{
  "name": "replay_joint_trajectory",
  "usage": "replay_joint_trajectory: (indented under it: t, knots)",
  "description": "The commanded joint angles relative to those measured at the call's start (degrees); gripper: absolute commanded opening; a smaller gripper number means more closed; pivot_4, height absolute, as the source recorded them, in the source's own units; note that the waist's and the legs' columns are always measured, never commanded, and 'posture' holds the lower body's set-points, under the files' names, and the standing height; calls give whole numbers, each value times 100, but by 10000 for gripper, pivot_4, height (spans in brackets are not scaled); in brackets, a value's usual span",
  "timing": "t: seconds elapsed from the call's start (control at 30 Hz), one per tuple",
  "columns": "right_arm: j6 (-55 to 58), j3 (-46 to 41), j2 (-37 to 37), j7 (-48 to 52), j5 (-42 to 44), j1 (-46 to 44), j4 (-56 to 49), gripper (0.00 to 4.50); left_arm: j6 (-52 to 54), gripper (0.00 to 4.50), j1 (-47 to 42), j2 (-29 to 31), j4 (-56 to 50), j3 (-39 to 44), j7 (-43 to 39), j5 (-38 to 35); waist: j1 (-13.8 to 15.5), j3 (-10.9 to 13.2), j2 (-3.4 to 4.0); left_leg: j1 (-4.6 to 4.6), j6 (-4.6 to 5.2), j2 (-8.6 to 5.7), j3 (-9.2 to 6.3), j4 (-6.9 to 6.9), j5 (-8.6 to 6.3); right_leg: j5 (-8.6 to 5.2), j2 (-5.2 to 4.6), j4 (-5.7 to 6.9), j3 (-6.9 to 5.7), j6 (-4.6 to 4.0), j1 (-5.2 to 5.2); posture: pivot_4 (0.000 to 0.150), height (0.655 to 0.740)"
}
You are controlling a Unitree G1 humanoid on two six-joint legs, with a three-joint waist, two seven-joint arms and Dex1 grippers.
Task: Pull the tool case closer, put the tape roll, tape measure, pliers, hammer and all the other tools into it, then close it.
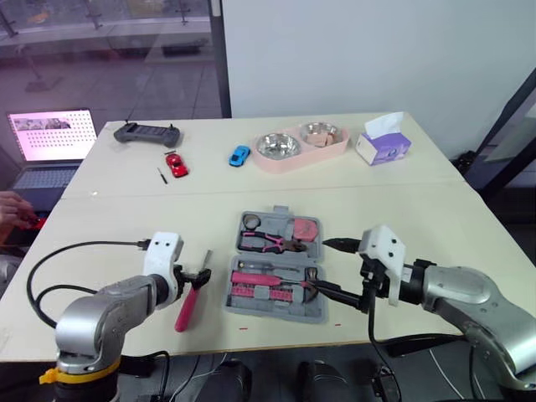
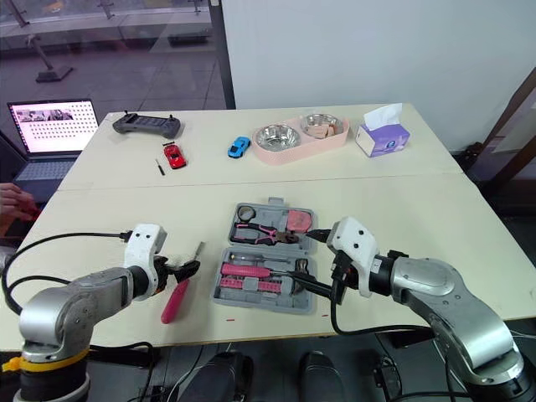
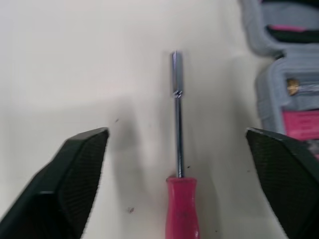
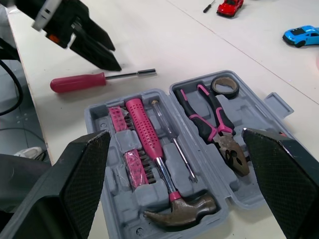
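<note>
Lies on worktop, just left of open tool case: screwdriver, pink handle, bare steel shaft, centred between wide-spread, released fingers of left claw, untouched. Holds hammer, pliers, tape roll in moulds. Right claw likewise released, at case's right side.
</note>
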Motion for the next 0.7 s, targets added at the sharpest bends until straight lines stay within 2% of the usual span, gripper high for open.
replay_joint_trajectory:
  t: [0.03,0.2,0.37,0.7]
  knots:
    - [-24,-216,-33,-26,107,67,-244,45000,-259,44473,468,87,-662,253,-41,22,-12,0,0,0,1,0,0,-1,-1,0,-1,0,0,0,0,1500,7400]
    - [11,-250,-36,-50,157,79,-254,45000,-986,44473,1233,-4,-990,-14,-27,194,14,0,0,0,-2,3,1,-1,-1,0,-3,-1,1,-5,0,1500,7400]
    - [133,-370,-173,36,300,60,-245,45000,-2043,44473,1902,-177,-613,-399,56,576,9,0,0,0,0,2,1,-1,-3,-1,-10,-14,1,-6,7,1500,7400]
    - [312,-500,-437,224,537,-93,-222,45000,-3647,44473,2232,-575,359,-1190,151,1186,13,0,0,-2,3,3,3,-1,-5,-2,-14,-16,-2,-5,6,1500,7400]
